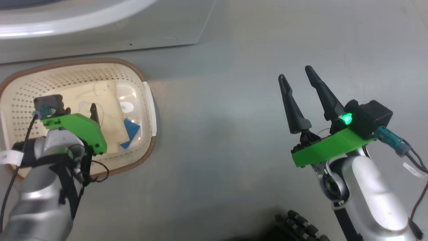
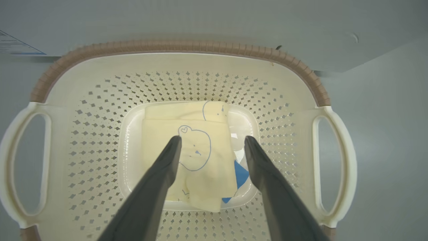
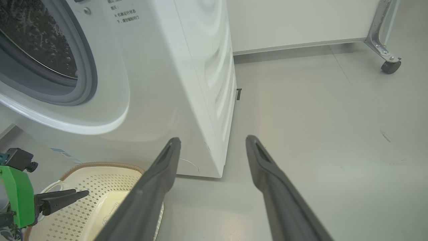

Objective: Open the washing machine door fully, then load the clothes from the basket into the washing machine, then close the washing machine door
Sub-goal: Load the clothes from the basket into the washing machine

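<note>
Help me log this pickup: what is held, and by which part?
Nothing is held. The left gripper hangs open over the clothes in the basket; the right gripper is open over the floor.

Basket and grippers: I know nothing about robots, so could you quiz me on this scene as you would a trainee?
1. True or false: the left gripper is shut on the clothes.
2. Where do the clothes lie? A in the basket; B on a table; C on a shelf.
3. Fill in: the right gripper hangs open above the bare ___.
Key: 1 false, it is open above them; 2 A; 3 floor.
</note>
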Motion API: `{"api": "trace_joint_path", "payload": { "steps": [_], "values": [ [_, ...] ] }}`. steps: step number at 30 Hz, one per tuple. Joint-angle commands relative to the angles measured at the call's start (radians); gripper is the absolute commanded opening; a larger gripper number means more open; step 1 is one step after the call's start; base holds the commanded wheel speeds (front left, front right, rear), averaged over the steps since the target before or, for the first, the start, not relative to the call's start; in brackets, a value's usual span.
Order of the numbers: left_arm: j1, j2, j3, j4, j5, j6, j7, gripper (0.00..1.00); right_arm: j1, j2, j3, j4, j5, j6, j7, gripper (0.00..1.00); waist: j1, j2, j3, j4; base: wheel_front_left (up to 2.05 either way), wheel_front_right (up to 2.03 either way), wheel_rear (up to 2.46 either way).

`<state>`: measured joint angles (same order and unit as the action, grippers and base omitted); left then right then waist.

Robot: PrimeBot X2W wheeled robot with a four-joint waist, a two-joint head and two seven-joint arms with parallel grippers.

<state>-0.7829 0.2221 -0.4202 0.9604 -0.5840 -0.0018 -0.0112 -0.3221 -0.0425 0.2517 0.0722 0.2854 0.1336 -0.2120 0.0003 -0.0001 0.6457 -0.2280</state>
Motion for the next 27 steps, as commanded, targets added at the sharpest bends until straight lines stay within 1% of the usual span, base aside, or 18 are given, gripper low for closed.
{"api": "trace_joint_path", "payload": {
  "steps": [1, 6, 12, 18, 25, 27],
  "values": [
    [-0.013, 0.036, 0.03, 0.005, -0.009, -0.006, 0.002, 1.0, -0.008, -0.008, 0.024, -0.022, 0.01, -0.003, -0.014, 1.0, -0.0003, 0.0001, 0.071, -0.051, 0.0, 0.0, 0.0],
    [-0.085, 0.066, 0.035, 0.095, -0.016, -0.037, 0.018, 1.0, -0.055, -0.008, 0.056, 0.004, 0.044, -0.003, -0.035, 1.0, -0.0003, 0.0001, 0.155, -0.098, 0.0, 0.0, 0.0],
    [-0.16, 0.11, 0.041, 0.168, -0.025, -0.056, 0.049, 1.0, -0.098, -0.008, 0.089, 0.022, 0.081, -0.003, -0.047, 1.0, -0.0003, 0.0001, 0.251, -0.145, 0.0, 0.0, 0.0],
    [-0.212, 0.15, 0.044, 0.217, -0.026, -0.054, 0.058, 1.0, -0.12, -0.008, 0.105, 0.02, 0.116, -0.003, -0.049, 1.0, -0.0003, 0.0001, 0.314, -0.181, 0.0, 0.0, 0.0],
    [-0.253, 0.159, 0.043, 0.253, -0.031, -0.046, 0.061, 1.0, -0.123, -0.008, 0.12, 0.01, 0.132, -0.003, -0.05, 1.0, -0.0003, 0.0001, 0.351, -0.196, 0.0, 0.0, 0.0],
    [-0.263, 0.16, 0.04, 0.264, -0.029, -0.035, 0.069, 1.0, -0.126, -0.008, 0.123, 0.007, 0.134, -0.003, -0.05, 1.0, -0.0003, 0.0001, 0.357, -0.199, 0.0, 0.0, 0.0]
  ]
}}
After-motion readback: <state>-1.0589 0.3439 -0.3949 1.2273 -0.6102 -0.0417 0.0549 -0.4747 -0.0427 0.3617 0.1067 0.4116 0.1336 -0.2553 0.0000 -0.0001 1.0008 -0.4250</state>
